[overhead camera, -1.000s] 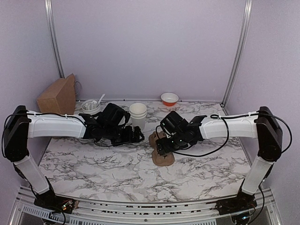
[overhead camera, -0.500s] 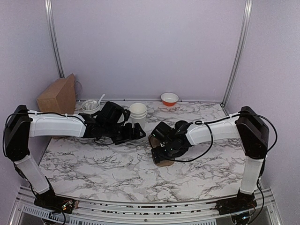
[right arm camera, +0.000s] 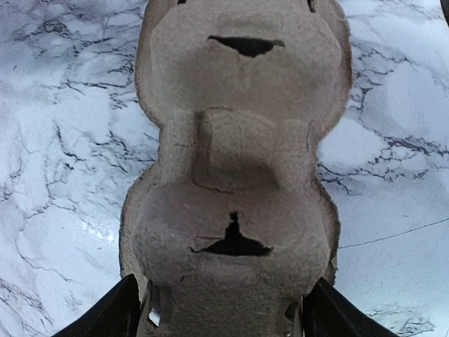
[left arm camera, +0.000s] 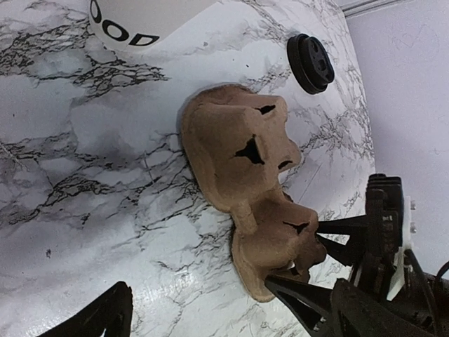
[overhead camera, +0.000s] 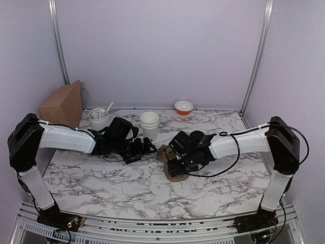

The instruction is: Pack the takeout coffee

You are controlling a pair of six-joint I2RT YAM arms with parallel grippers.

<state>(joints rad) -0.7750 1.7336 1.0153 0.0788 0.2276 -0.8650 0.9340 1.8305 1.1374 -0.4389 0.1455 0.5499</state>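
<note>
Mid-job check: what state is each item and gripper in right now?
Cup carrier: looks upside down, empty.
Paper cups: upright, nested, unlidded.
Black lids: on the table, off the cups.
Utensil canister: upright.
Orange bowl: upright.
Left gripper: open, empty.
Right gripper: closed on the carrier's end.

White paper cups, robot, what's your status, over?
Left gripper open, empty. Right gripper closed on brown moulded-pulp cup carrier. White paper cups stacked behind, not packed. Carrier looks upside down.
</note>
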